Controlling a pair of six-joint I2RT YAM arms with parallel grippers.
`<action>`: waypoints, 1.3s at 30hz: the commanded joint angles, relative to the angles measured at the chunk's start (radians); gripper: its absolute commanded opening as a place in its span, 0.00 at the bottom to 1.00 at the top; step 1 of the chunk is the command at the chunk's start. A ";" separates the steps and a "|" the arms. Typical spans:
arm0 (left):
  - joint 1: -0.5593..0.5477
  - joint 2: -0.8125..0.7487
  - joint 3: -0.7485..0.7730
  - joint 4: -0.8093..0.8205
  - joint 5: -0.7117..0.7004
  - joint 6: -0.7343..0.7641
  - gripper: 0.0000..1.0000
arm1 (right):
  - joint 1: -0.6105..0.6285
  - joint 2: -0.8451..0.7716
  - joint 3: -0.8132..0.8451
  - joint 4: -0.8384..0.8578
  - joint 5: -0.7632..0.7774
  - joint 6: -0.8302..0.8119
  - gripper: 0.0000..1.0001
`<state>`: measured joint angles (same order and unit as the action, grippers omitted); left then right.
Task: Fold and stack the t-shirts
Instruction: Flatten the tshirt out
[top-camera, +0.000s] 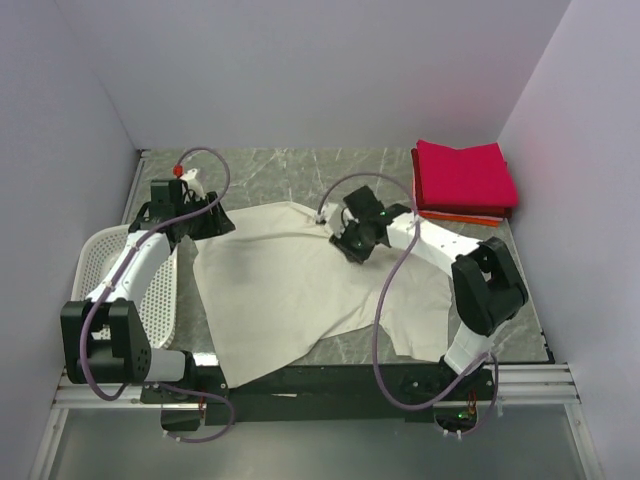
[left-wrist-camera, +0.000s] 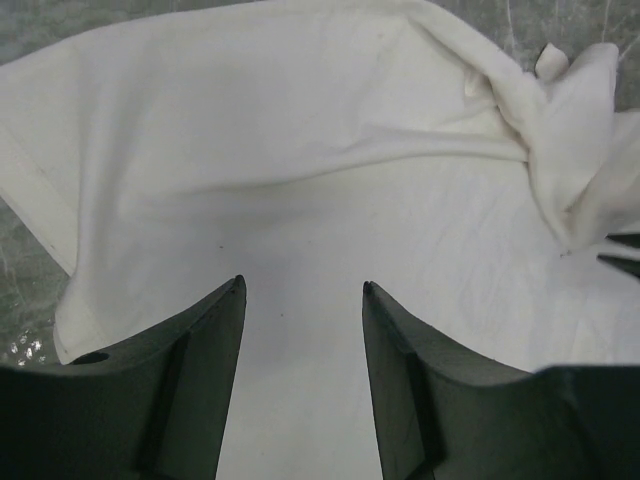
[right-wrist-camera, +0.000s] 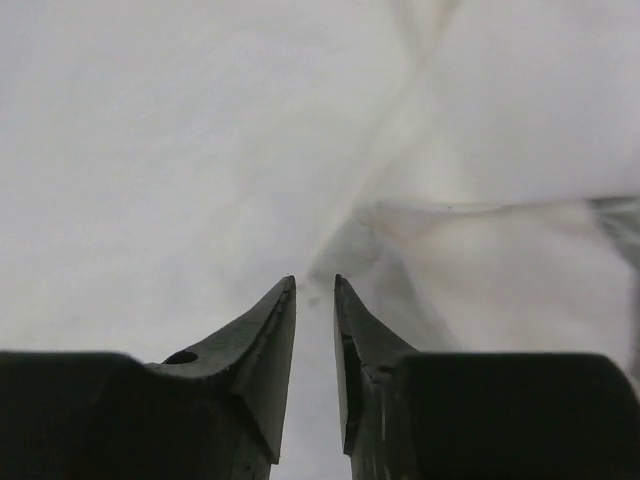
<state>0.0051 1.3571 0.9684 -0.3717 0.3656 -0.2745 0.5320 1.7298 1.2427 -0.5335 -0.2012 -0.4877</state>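
Right end effector (right-wrist-camera: 314, 280), fingers barely parted with nothing visibly gripped, hangs just over the cream-white t-shirt (top-camera: 290, 290) spread on the worktop (top-camera: 280, 170); left end effector (left-wrist-camera: 303, 283), half open and empty, hovers at its far-left edge, cloth directly below both

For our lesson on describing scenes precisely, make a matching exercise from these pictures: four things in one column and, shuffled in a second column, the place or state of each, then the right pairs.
Column A
1. cream-white t-shirt
2. crimson-pink t-shirt
3. white basket
4. left pincer

Column B
a. folded, in the far right corner
b. at the left edge of the table, beside the left arm
c. spread out, unfolded, in the middle
d. jaws apart, over cream cloth

Pairs: 1-c, 2-a, 3-b, 4-d
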 joint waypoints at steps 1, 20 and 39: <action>-0.001 -0.050 -0.011 0.019 0.016 0.020 0.56 | 0.017 -0.102 -0.066 -0.049 -0.017 -0.075 0.40; 0.001 -0.059 -0.019 0.022 0.050 0.017 0.56 | -0.256 0.204 0.334 -0.148 -0.302 0.357 0.48; -0.001 -0.073 -0.022 0.027 0.050 0.017 0.56 | -0.199 0.194 0.368 -0.168 -0.214 0.357 0.47</action>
<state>0.0051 1.3140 0.9516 -0.3710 0.3962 -0.2745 0.3340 2.0106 1.5673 -0.7113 -0.4431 -0.1345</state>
